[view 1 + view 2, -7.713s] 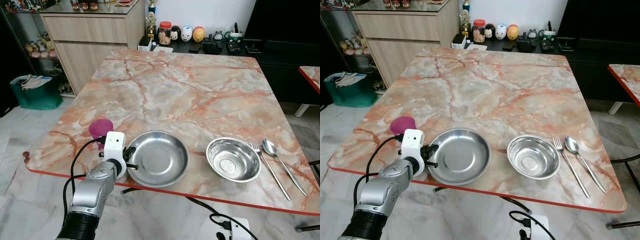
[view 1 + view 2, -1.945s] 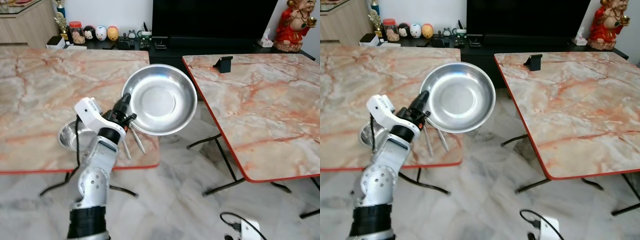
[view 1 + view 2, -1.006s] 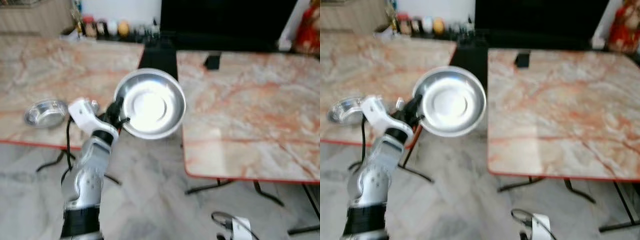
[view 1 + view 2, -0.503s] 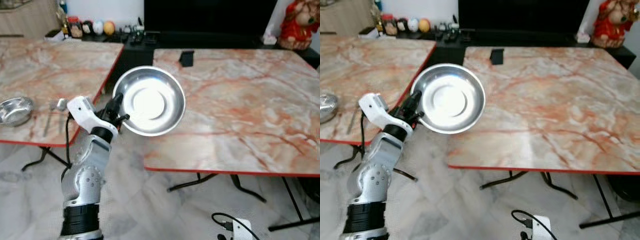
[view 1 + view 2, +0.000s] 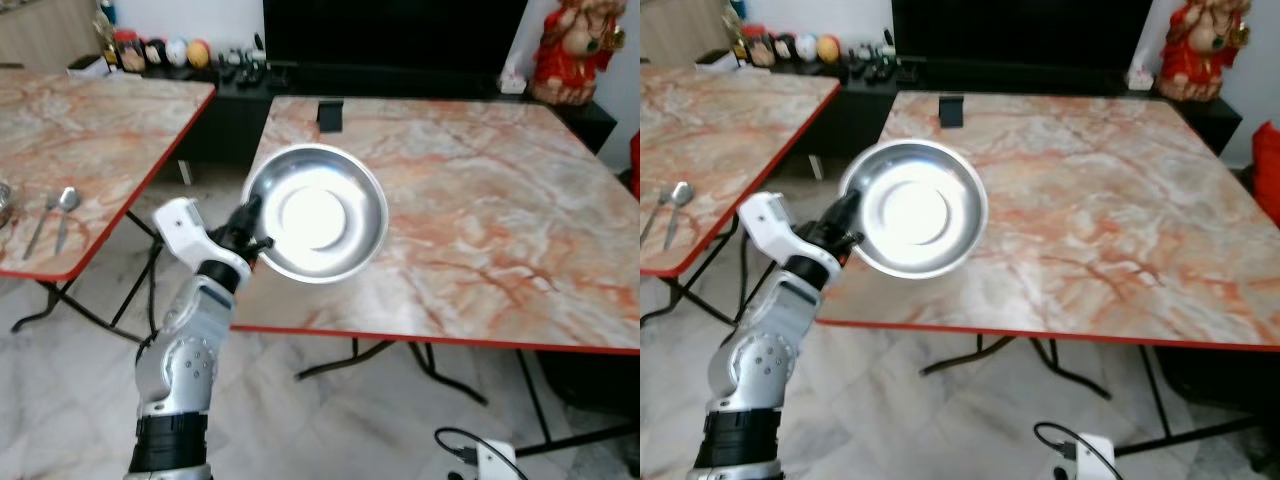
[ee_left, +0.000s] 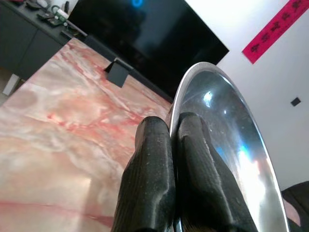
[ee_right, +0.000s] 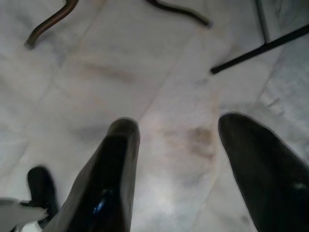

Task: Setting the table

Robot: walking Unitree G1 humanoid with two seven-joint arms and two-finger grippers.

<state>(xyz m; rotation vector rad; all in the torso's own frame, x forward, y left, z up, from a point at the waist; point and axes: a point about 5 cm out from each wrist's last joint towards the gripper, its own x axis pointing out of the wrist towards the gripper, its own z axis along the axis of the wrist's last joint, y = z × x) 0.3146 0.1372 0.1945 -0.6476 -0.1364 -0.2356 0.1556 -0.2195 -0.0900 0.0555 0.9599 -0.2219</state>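
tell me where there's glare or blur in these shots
Left eye view: slightly blurred, and the steel plate held by the left gripper has a blown-out white glare at its centre. Left wrist view: the fingers are crisp, the background softer. Right wrist view: the right gripper and the floor are soft, out of focus.

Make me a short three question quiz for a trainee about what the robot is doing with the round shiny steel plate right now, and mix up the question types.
1. True or false: the round shiny steel plate lies flat on the marble-patterned table with the red edge.
2. Multiple choice: what clamps the plate's rim? A) left gripper B) right gripper C) a person's hand
3. Fill in: the spoon and fork lie on the ___ table, to the robot's left.

Key:
1. False; it is held tilted in the air above the table's near corner.
2. A; the right gripper hangs open over the floor.
3. Other (second marble-patterned).
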